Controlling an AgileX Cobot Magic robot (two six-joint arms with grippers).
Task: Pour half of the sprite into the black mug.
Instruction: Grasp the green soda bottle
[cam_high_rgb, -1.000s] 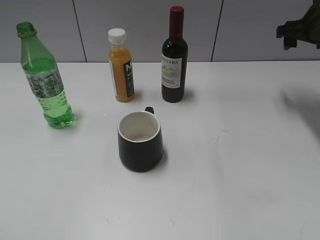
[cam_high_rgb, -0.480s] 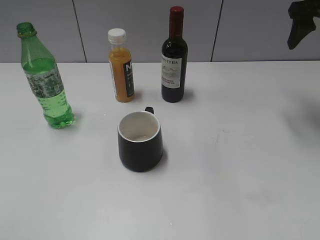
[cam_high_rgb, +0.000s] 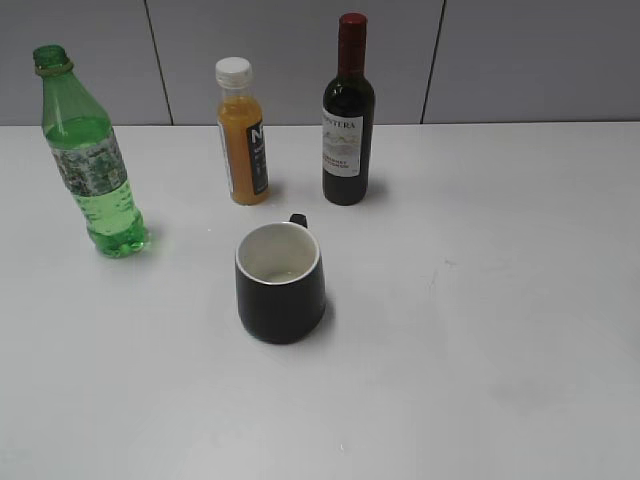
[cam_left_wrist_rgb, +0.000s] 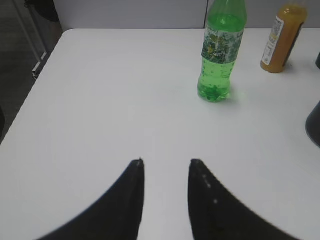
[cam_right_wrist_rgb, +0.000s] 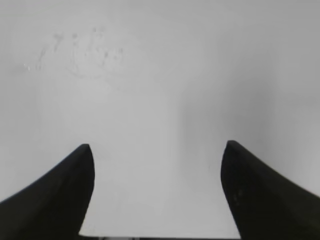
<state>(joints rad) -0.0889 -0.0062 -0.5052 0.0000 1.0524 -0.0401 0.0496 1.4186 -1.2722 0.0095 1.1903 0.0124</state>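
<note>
Sprite bottle (cam_high_rgb: 89, 160) stood left; orange juice bottle (cam_high_rgb: 242, 132) and wine bottle (cam_high_rgb: 349, 113) stood behind black mug (cam_high_rgb: 281, 283). Left gripper (cam_left_wrist_rgb: 166, 165) was partly open and empty; right gripper (cam_right_wrist_rgb: 158, 150) gaped wide, empty.

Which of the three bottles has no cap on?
The sprite, the tall green bottle on the left. Its mouth is open, with only a green neck ring. The orange juice bottle has a white cap, and the dark wine bottle has a red top.

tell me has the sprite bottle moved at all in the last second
No. In the exterior view the sprite bottle stands at the same spot left of the orange juice bottle and behind-left of the black mug, upright as before.
</note>
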